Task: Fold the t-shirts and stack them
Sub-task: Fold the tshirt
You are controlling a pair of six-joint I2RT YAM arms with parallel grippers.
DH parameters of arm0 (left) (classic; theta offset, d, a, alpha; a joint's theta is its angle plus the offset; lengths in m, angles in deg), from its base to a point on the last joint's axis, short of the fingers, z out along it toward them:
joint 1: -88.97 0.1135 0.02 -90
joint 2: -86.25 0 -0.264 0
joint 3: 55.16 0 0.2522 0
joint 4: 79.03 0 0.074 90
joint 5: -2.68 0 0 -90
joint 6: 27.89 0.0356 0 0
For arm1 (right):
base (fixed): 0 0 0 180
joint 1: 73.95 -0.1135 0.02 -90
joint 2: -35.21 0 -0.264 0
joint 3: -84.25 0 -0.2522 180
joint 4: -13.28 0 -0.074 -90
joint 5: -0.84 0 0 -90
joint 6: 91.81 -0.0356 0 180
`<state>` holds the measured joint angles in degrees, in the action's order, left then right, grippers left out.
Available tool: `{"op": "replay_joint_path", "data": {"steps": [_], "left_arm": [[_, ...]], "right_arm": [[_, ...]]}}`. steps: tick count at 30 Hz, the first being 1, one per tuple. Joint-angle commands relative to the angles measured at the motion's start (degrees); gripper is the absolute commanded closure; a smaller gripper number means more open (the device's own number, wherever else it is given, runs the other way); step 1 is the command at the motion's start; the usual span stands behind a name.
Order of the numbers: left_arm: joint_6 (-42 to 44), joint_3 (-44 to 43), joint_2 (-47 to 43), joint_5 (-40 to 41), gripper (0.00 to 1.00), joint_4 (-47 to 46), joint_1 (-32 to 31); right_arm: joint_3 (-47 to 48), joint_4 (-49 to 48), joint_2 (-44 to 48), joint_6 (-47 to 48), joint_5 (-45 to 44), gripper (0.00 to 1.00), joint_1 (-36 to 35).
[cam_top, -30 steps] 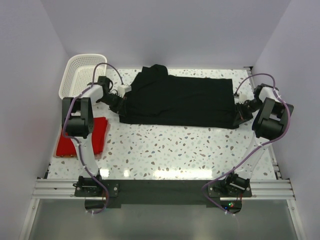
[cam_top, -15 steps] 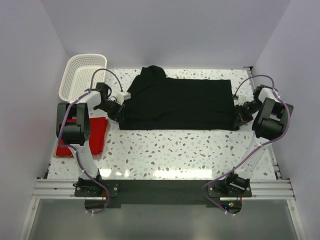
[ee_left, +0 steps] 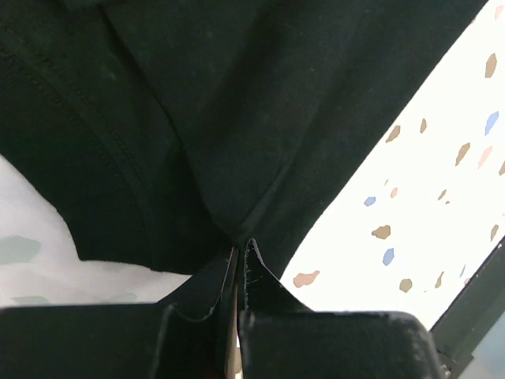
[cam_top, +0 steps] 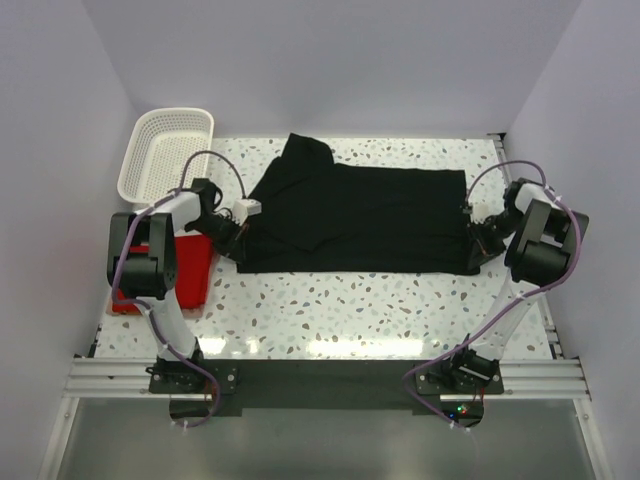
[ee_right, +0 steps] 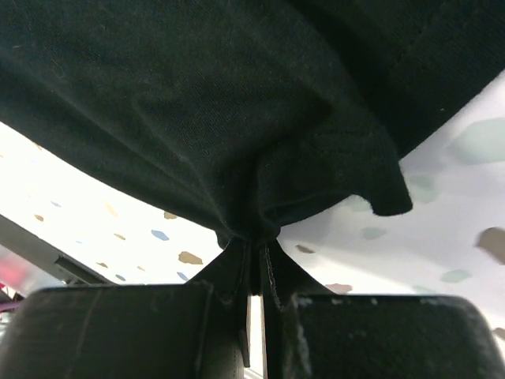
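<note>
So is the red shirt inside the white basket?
No, the red t-shirt lies flat on the table, outside the white basket and nearer the arm bases.

terrazzo table (cam_top: 380, 300) | black t-shirt (cam_top: 360, 215) | red t-shirt (cam_top: 197, 266) | white basket (cam_top: 165, 150)

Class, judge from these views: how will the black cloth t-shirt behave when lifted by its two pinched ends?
Probably floppy: the black cloth t-shirt puckers where the right gripper pinches it. Held only there and at the left gripper, its middle would likely sag.
</note>
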<state>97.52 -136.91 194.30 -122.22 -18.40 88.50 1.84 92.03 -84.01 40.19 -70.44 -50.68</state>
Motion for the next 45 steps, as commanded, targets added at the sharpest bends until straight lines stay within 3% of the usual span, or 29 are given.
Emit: {"op": "replay_joint_path", "data": {"steps": [1, 3, 4, 5, 6, 11, 18, 25, 33, 45], "left_arm": [[0.71, 0.93, -0.56, 2.38, 0.97, -0.55, 0.21], [0.96, -0.39, -0.47, 1.42, 0.88, 0.06, 0.21], [1.49, -1.18, -0.65, 1.15, 0.83, 1.19, 0.21], [3.15, -3.1, -1.08, 0.71, 0.74, 2.16, 0.29], [3.95, -4.42, -1.78, -0.25, 0.71, 2.95, 0.29], [8.08, -15.74, -2.76, -1.76, 0.62, 7.44, -0.05], [9.75, -27.71, 3.99, 2.11, 0.58, 7.62, -4.1], [11.78, -32.12, 9.81, 5.8, 0.54, 5.95, -9.37], [11.6, -34.05, 12.62, 7.3, 0.54, 5.07, -11.57], [11.34, -33.0, 13.24, 7.65, 0.53, 3.84, -11.57]], "right_arm": [[-2.18, -1.45, 2.68, 2.21, -4.31, 1.0, 0.2], [-1.75, -0.31, 2.76, 2.65, -3.52, 0.96, 0.29], [-1.31, 0.48, 3.02, 3.61, -3.17, 0.88, 0.29], [-0.17, 2.23, 3.38, 4.14, -1.77, 0.72, 0.2], [0.62, 3.29, 3.81, 4.49, -1.15, 0.66, 0.2], [9.31, 10.4, 5.49, 6.08, 2.54, 0.55, 0.2], [18.46, 10.86, 4.09, 6.25, 3.08, 0.54, -0.23], [20.76, 7.88, 0.31, 7.22, 0.01, 0.52, -5.07], [15.66, 1.02, -0.66, 11.61, -9.74, 0.54, -11.48], [13.64, -1.36, -3.13, 15.65, -15.99, 0.57, -12.37]]}}
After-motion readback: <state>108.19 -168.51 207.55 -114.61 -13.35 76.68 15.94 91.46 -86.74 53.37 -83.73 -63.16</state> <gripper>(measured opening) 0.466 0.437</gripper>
